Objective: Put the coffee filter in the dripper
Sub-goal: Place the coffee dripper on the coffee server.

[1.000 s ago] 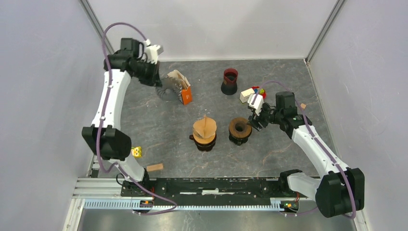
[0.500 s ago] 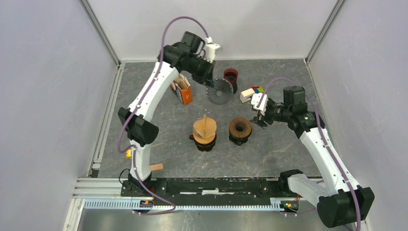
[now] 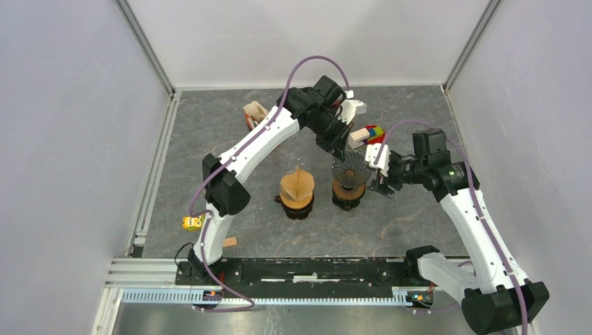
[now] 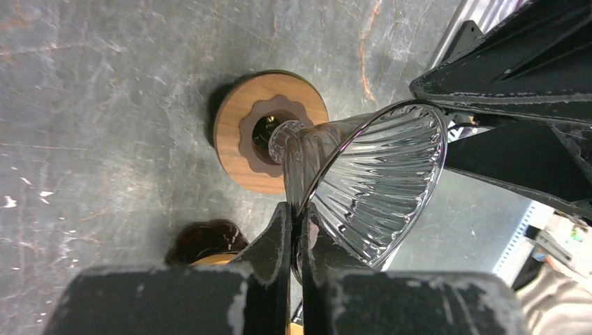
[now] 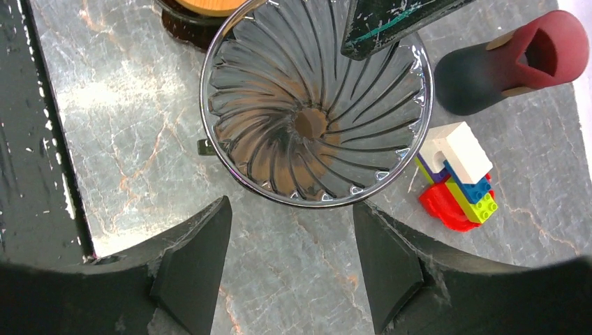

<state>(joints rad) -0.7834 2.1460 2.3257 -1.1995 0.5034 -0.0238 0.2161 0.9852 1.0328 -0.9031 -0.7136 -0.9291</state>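
Note:
My left gripper [image 3: 341, 148] is shut on the rim of a clear ribbed glass dripper [image 3: 349, 168] and holds it tilted just above a round wooden ring stand [image 3: 347, 191]. The left wrist view shows the fingers [image 4: 282, 234] pinching the dripper's rim [image 4: 377, 185] with the wooden ring [image 4: 234, 143] below. A tan paper filter cone [image 3: 297, 184] sits in a dark stand to the left. My right gripper [image 3: 382, 174] is open and empty just right of the dripper; in its wrist view the dripper [image 5: 314, 105] lies ahead of the gripper [image 5: 290, 223].
A holder with paper filters [image 3: 255, 112] stands at the back left. Coloured toy bricks [image 3: 369, 133] and a dark red cup [image 5: 516, 63] lie behind the right gripper. A yellow object [image 3: 190, 222] and a wooden block [image 3: 225, 242] lie near the left arm's base.
The left arm has swung from the back left across to the right, carrying the glass dripper over the wooden ring. The right gripper has drawn back a little to the right.

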